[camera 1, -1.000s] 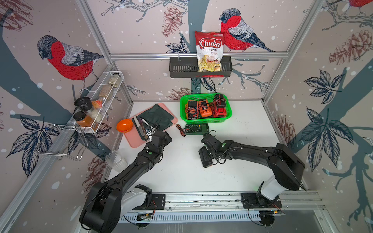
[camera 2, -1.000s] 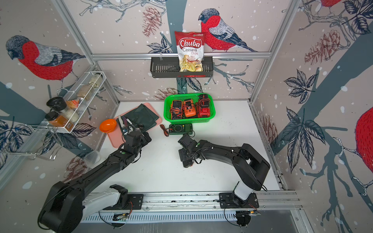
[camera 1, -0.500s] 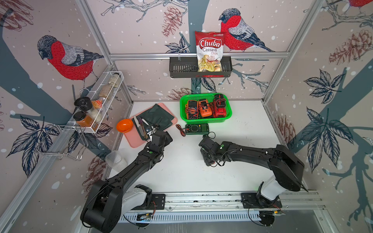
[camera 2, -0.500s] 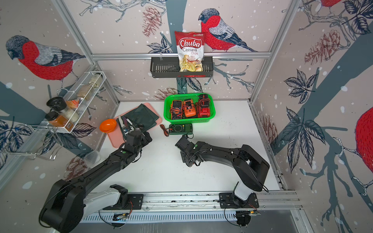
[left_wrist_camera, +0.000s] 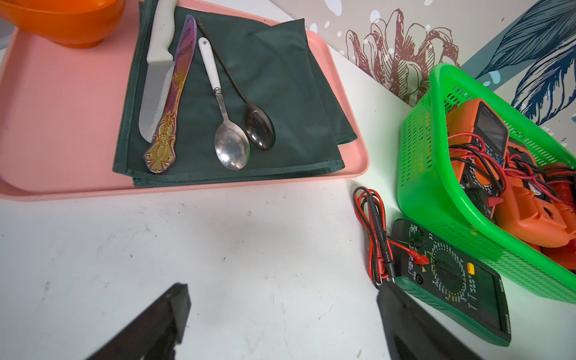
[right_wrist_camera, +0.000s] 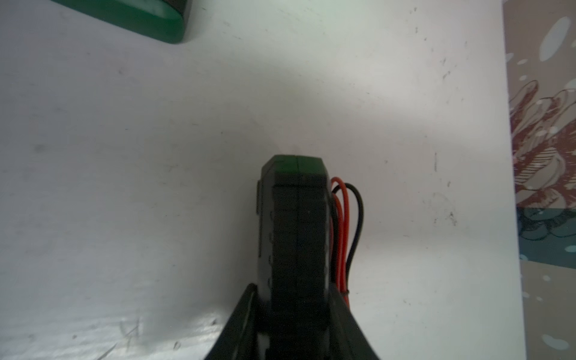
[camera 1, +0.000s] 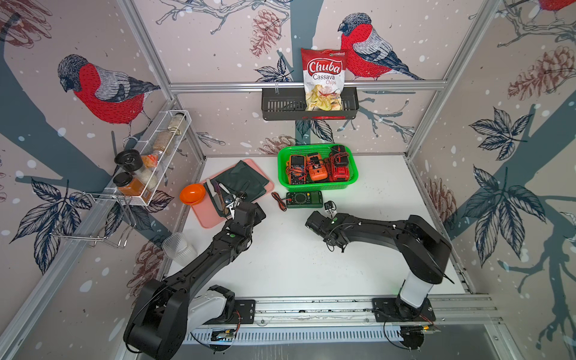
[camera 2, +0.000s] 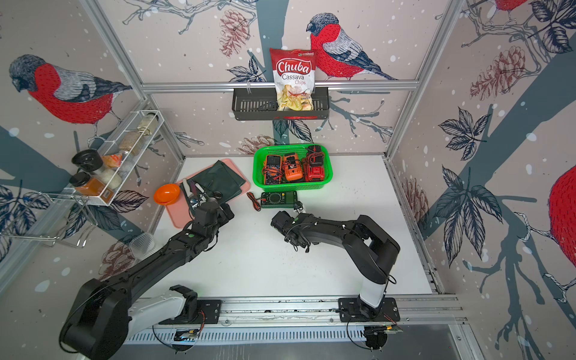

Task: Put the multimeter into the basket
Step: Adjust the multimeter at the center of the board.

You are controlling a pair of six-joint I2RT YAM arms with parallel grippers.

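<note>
Shows the right gripper (right_wrist_camera: 296, 299) clamped on a slim dark block (right_wrist_camera: 296, 218) with a green end, held on edge above the white table (right_wrist_camera: 156, 187), with red and black wires looped just beside it. Cannot tell whether that block is a meter.

Shows the left gripper (left_wrist_camera: 283, 296) spread wide with nothing between its fingers, low over bare table near the pink tray (left_wrist_camera: 62, 140).

Finds the green multimeter (camera 1: 304, 199) lying flat and face up on the table, just in front of the green basket (camera 1: 318, 186) and outside it, close against the basket's front side. Cannot tell whether touching or not. Red and black leads (left_wrist_camera: 374, 230) coiled at the multimeter's end nearer the tray.

Inside the basket, side by side: three orange and red meters (camera 1: 316, 168), tangled in leads of their own.
</note>
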